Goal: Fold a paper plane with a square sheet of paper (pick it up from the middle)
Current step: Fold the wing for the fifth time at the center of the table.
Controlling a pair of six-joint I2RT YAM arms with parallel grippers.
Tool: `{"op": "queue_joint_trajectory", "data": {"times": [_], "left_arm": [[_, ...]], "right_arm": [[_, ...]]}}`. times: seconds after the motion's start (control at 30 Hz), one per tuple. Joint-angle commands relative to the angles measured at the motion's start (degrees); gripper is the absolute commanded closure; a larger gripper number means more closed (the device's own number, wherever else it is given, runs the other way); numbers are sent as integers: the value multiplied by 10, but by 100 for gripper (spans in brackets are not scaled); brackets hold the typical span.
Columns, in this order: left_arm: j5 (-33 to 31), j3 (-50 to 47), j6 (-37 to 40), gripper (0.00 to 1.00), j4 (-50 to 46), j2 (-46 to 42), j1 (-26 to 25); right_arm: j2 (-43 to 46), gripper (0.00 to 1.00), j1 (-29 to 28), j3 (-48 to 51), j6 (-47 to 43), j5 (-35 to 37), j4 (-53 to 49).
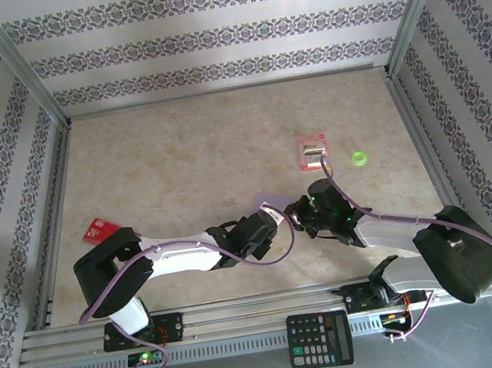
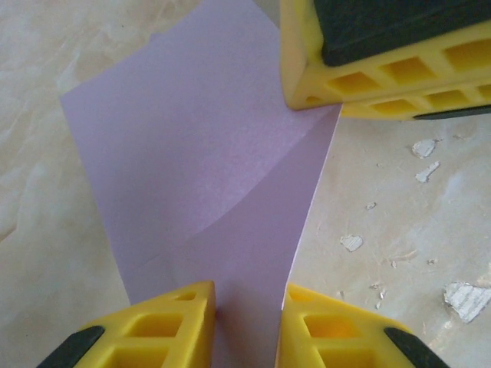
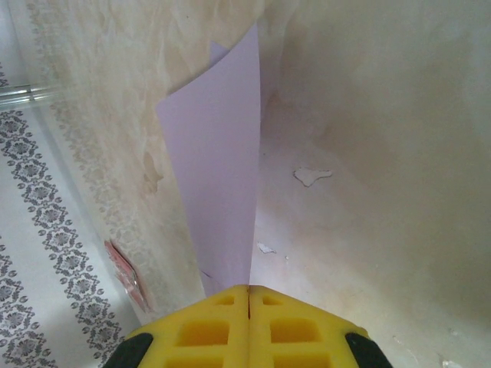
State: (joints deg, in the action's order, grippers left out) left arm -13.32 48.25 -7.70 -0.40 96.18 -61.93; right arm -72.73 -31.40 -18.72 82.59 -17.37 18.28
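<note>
Marbled tabletop (image 1: 176,148) lies bare toward 12 and 10 o'clock (walls (image 1: 204,24) well off). Near centre the square sheet of paper (image 2: 199,169), pale lavender, shows one soft curved bend. My right gripper (image 3: 249,295), pressed together, pinches its corner; my left gripper (image 2: 249,326) reaches in low, fingers (image 2: 153,333) apart, straddling another edge.

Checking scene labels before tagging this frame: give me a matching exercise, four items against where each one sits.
1 square sheet of paper
2 green ring
3 calculator
4 red-and-white packet

A on the metal rail at the near edge
B rightmost loose item on the table
C pinched in the right gripper, jaws shut
D on the table, just left of the ring

Pairs: 1-C, 2-B, 3-A, 4-D
</note>
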Motion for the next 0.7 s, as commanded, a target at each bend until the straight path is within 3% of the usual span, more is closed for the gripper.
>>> {"op": "queue_joint_trajectory", "data": {"times": [0.0, 0.2, 0.67], "left_arm": [[18, 13, 6, 75, -12, 8, -10], [40, 18, 3, 75, -19, 25, -10], [14, 14, -44, 89, -10, 24, -9]], "right_arm": [[-10, 100, -5, 1, 1, 3, 16], [-18, 96, 4, -4, -4, -6, 21], [-22, 91, 17, -6, -17, -22, 23]]}}
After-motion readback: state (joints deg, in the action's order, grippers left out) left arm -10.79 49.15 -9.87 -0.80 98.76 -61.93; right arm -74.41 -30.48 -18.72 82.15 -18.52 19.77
